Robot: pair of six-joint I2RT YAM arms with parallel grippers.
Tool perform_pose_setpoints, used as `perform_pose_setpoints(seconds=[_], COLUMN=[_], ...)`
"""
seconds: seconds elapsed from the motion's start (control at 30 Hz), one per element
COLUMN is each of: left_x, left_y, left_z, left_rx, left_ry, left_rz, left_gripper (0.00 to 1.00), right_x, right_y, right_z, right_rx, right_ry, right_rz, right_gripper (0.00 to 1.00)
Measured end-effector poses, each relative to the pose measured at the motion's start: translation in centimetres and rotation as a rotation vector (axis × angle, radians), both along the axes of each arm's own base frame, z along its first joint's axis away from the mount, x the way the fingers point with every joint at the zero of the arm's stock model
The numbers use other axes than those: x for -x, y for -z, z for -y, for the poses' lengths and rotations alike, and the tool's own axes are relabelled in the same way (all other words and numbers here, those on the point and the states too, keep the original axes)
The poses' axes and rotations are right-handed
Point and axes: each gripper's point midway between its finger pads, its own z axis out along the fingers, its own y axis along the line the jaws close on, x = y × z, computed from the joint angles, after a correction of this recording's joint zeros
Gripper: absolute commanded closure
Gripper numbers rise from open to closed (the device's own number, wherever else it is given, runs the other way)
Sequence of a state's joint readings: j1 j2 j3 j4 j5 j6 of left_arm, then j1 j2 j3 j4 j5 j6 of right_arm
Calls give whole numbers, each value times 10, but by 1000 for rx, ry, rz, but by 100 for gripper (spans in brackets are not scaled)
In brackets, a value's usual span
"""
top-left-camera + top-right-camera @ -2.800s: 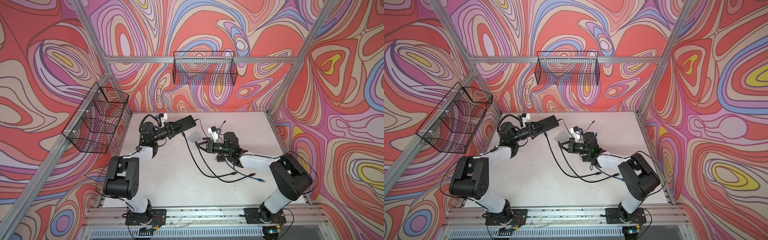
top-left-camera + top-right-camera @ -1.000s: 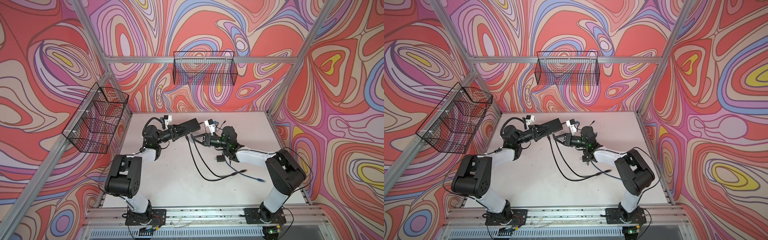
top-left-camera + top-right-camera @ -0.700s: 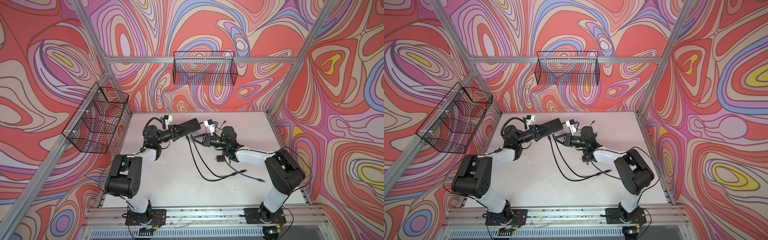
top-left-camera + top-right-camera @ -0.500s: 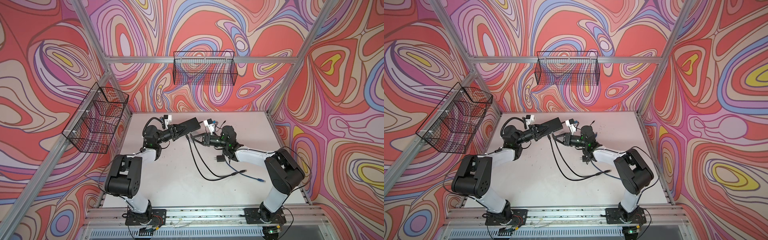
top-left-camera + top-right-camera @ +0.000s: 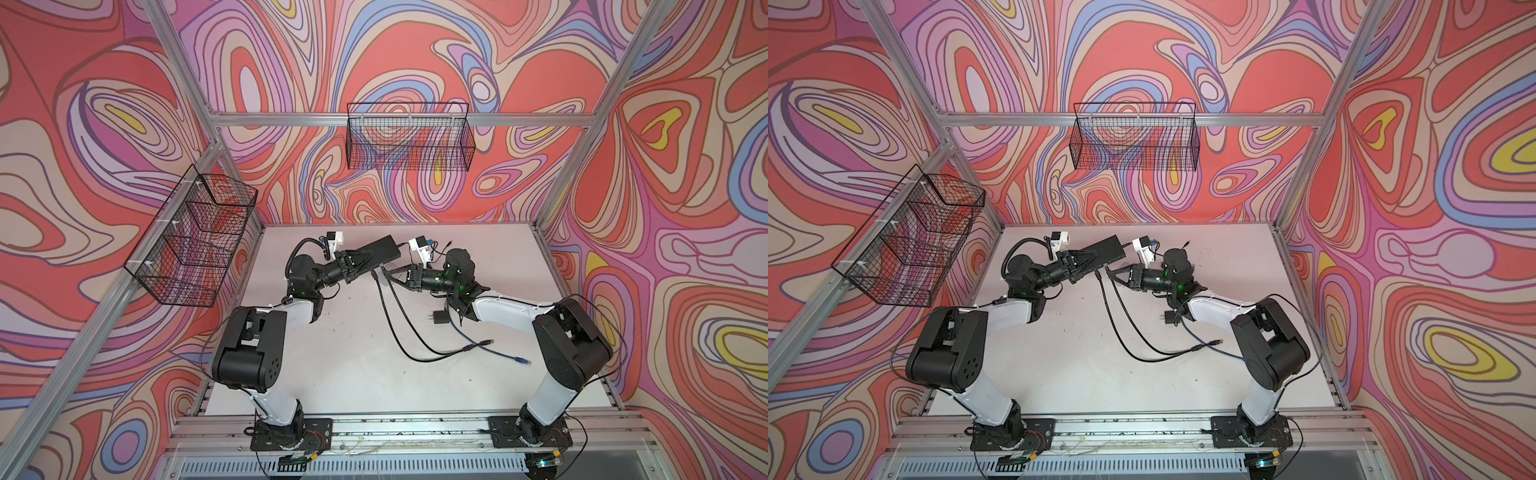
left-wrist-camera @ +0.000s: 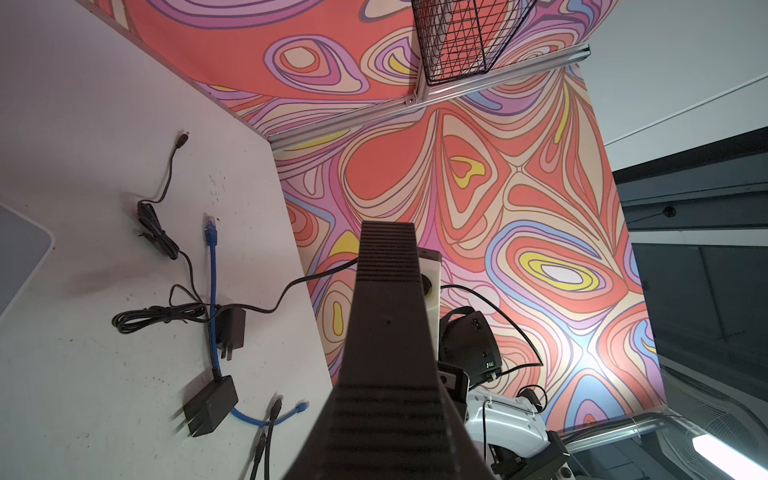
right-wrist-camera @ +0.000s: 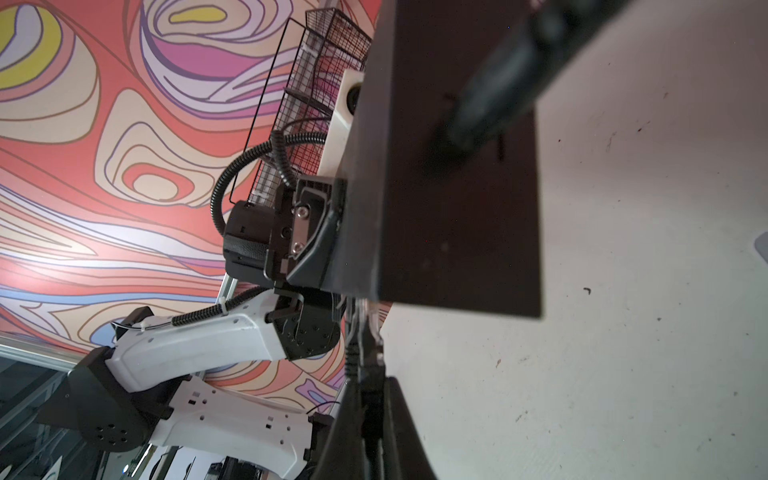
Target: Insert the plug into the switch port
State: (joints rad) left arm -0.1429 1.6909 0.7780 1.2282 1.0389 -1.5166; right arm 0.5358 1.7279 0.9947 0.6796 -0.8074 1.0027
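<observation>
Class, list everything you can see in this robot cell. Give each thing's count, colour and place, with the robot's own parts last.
switch: one, black, held up over the table's rear
plug: one, dark, pinched close to the switch
black cables: two, black, trailing from the switch area down across the table
blue cable: one, blue, lying on the table, right side
power adapters: two, black, on the table by the blue cable
wire baskets: two, black, one on the left wall and one on the back wall
table: one, white, floor of the cell
left gripper: one, black, shut on the switch
right gripper: one, black, shut on the plug
</observation>
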Motion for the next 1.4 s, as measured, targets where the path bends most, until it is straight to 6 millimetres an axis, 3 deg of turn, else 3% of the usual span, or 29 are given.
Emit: perform_pose_setpoints(seconds=[1.17, 1.4], left_x=[7, 10], left_y=[-2, -9], left_z=[0, -4], left_rx=[-6, -36], left_ry=[3, -35], left_rz=[-4, 3], left_gripper=[98, 98], right_x=[1, 1], right_y=[-2, -10], right_z=[-3, -9], right_rx=[-23, -29], right_ry=[-37, -66], right_rz=[-21, 5], right_gripper=[100, 100])
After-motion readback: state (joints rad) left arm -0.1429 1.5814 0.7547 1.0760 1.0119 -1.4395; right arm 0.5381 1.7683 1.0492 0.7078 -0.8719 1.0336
